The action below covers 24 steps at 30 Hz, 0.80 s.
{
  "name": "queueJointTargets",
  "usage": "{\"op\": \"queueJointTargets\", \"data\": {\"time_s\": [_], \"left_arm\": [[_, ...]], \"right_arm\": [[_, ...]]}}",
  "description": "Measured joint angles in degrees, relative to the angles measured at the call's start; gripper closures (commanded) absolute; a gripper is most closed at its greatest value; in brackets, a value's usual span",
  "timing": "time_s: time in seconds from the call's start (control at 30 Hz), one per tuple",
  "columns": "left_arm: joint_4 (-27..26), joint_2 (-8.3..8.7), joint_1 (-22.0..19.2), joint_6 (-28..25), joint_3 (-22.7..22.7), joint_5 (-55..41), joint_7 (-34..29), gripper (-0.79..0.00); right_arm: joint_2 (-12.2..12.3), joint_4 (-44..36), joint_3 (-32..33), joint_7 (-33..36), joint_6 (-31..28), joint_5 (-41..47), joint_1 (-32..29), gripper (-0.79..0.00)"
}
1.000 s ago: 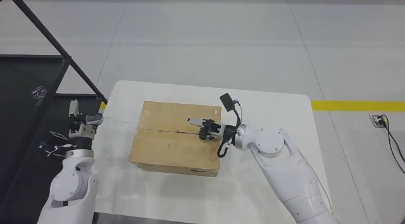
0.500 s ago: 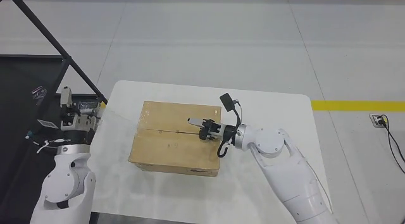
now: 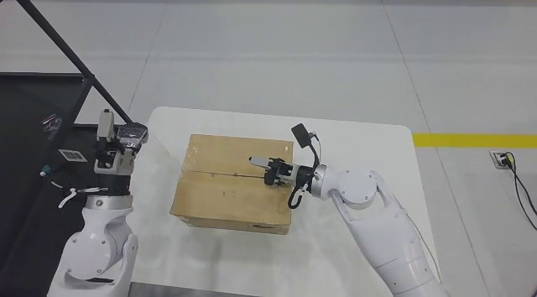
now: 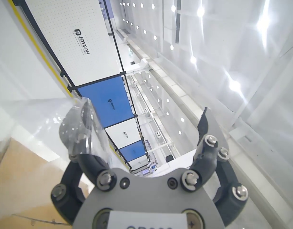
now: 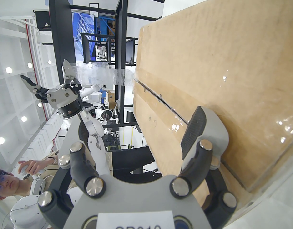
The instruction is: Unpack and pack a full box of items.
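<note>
Sitting on white table [image 3: 369, 142], cardboard box [image 3: 218, 188] — left gripper [image 4: 144, 113], right gripper [image 5: 139, 117] both spread, grey floor [image 3: 277, 45].

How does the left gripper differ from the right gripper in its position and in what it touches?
The left gripper is raised beside the cardboard box; the right gripper lies low over the box top, by its seam. A strip of clear tape clings to one finger of the left gripper and stretches to the box; the right gripper carries nothing. Both are open.

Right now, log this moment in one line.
box: flaps shut | tape: strung from box edge to left hand, open | right hand: open, over box top
</note>
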Motion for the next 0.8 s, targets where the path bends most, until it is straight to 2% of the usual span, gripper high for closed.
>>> {"op": "queueJointTargets", "data": {"time_s": [0.13,0.4,0.8], "left_arm": [[-1.52,-0.26,0.13,-0.02,2.47,3.68,0.41,-0.785],[-2.69,-0.92,-1.06,1.41,7.89,9.2,1.28,-0.785],[-0.9,-1.67,-3.24,3.36,12.08,14.53,1.59,-0.785]], "right_arm": [[0.08,-0.87,0.2,-1.11,-0.44,-0.1,-0.82,-0.785],[1.18,-8.2,3.65,-4.95,-2.35,0.71,-6.61,-0.785],[2.7,-15.57,6.7,-4.82,-2.0,-0.4,-12.07,-0.785]]}}
